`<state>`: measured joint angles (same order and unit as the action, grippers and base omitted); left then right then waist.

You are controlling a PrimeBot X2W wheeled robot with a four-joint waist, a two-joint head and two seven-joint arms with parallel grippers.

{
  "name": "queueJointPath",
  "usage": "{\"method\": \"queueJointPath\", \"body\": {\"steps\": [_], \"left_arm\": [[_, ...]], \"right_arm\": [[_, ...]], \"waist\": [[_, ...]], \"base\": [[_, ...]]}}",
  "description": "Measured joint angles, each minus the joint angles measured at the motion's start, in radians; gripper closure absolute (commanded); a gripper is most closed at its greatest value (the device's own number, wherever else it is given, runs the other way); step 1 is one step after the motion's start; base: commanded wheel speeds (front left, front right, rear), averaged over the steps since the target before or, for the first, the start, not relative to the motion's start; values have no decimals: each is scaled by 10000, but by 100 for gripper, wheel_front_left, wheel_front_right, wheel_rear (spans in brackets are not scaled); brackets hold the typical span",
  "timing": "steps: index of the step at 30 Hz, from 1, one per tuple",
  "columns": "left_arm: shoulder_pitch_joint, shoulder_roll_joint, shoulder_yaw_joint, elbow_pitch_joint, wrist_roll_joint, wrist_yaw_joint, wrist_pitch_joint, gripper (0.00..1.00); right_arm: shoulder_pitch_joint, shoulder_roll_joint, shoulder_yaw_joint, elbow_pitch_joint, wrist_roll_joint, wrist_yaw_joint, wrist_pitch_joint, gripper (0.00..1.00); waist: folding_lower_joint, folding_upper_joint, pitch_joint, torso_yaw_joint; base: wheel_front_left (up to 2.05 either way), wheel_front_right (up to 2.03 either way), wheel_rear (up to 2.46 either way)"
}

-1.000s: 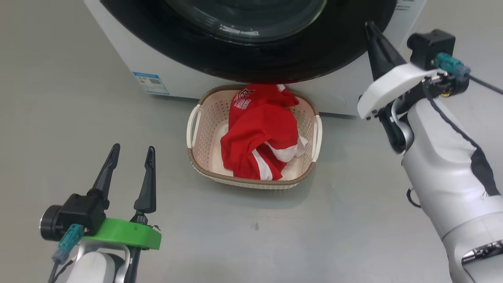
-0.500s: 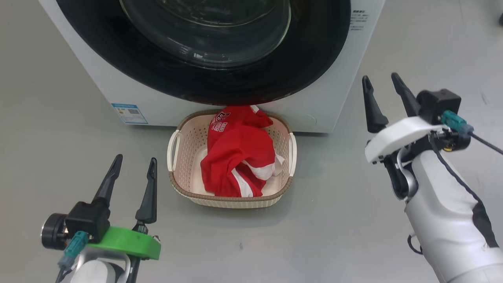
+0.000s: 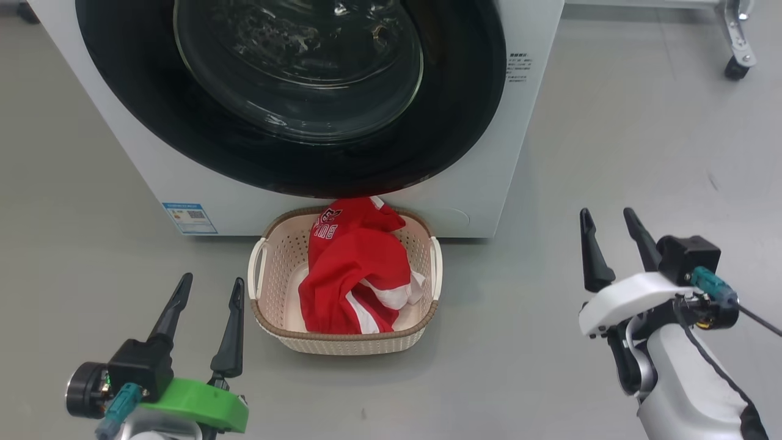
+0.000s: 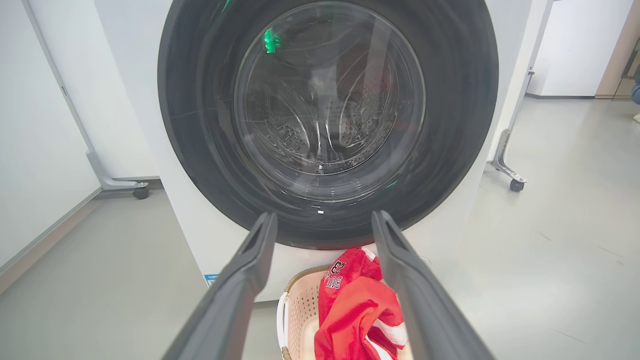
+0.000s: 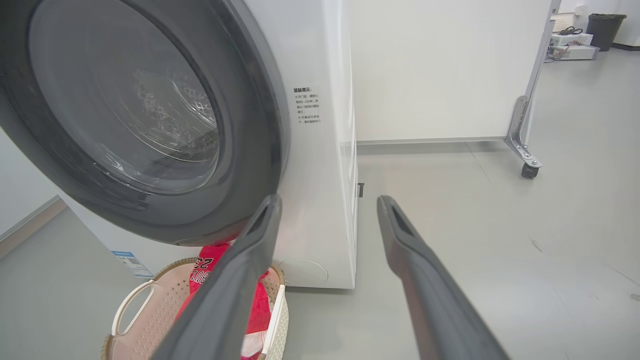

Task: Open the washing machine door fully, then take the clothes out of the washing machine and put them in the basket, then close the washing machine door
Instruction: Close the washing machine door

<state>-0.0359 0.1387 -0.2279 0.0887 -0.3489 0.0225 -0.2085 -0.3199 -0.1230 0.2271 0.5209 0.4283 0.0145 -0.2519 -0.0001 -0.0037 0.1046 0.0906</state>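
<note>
Washing machine (image 3: 531,153) stands white and square on the grey floor (image 3: 641,153). The washing machine door (image 3: 293,165) nearly covers its front. The door's black ring lies against the front and looks closed, though the latch side is hard to make out. The dimpled drum (image 4: 320,135) shows through the glass. Just in front of the machine's foot sits the basket (image 3: 342,338). The clothes (image 3: 348,275), red with white stripes, are heaped inside it and rise above the rim. Near the basket's left side hangs the left gripper (image 3: 211,280), jaws spread and holding nothing. Well off to the basket's right, the right gripper (image 3: 606,212) also has its jaws spread and is empty.
</note>
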Motion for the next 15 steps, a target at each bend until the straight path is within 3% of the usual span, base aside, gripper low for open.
{"method": "queueJointPath", "body": {"steps": [15], "left_arm": [[386,63,21,-165,0,117,107,0]], "right_arm": [[1883,79,-219,-1501,-98,-364,0,0]], "waist": [[0,0,-346,-318]], "base": [[0,0,0]]}}
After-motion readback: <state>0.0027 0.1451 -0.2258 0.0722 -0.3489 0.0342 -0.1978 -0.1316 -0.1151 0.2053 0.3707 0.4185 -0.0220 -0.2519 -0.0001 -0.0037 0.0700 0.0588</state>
